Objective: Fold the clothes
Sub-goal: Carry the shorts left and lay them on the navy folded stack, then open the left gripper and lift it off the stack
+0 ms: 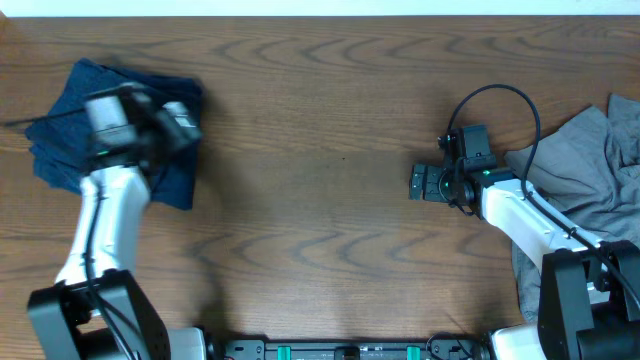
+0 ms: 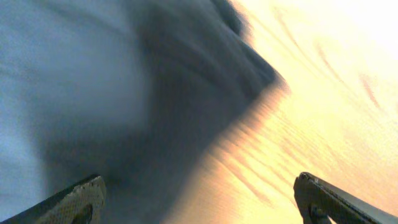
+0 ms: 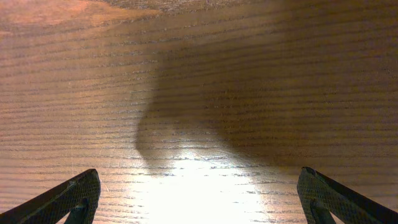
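While the shorts (image 1: 55,145) lay flat just ahead of the spread left fingers (image 2: 74,199), seemingly folded already, the right fingers (image 3: 68,199), likewise spread over bare desk (image 3: 199,62), probably needed next to reach the grey garment (image 1: 590,170) behind them.

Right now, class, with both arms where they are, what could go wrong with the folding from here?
1. The navy shorts lie folded flat. The open left hand above them might pinch several layers at once and spoil the fold.
2. The right arm crosses over the grey garment. A swing might drag that cloth along.
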Controlling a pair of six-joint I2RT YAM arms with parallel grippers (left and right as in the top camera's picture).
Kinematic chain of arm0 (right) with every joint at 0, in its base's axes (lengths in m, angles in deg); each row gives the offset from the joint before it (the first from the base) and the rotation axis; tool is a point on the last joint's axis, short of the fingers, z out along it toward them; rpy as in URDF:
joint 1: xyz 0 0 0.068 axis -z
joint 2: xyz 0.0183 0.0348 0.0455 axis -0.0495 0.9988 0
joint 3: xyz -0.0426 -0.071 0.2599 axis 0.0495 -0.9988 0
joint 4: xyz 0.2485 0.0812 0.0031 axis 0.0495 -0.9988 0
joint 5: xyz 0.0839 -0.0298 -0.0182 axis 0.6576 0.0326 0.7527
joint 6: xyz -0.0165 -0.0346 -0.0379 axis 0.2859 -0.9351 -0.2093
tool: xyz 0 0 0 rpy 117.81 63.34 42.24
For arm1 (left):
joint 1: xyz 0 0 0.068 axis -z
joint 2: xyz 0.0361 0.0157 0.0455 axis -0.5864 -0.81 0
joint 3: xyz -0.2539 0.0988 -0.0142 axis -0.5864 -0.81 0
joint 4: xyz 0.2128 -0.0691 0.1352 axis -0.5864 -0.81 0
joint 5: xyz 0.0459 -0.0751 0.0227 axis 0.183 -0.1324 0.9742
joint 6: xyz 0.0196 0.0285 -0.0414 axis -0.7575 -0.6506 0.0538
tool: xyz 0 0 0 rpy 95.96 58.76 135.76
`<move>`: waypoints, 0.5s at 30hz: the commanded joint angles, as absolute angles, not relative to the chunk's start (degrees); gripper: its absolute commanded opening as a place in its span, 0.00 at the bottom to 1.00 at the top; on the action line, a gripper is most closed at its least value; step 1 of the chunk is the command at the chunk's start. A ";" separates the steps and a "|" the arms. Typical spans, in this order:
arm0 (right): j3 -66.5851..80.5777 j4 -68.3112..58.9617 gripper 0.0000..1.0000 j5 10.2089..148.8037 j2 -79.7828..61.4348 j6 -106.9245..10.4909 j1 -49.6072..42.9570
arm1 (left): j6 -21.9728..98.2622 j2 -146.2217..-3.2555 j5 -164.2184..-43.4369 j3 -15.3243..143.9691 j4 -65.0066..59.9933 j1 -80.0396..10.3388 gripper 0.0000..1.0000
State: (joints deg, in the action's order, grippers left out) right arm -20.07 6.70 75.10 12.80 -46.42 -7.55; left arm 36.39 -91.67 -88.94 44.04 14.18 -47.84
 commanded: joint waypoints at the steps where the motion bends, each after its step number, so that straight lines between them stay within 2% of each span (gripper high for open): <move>1: -19.83 7.62 0.99 75.43 12.78 -44.06 -7.29 | 35.38 -93.35 -89.71 44.56 10.51 -38.73 0.98; 8: -19.83 4.73 0.99 79.34 12.78 -42.58 -7.29 | 32.19 -97.31 -89.71 44.56 -1.71 -23.91 0.98; 15: -19.83 -12.25 0.99 83.95 12.54 -37.05 -7.29 | 35.66 -96.76 -89.73 44.56 -25.05 -19.91 0.98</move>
State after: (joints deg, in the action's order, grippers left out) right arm -19.79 -9.12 81.24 12.54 -40.85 -7.55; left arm 34.27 -97.37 -89.77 44.06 -20.48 -20.17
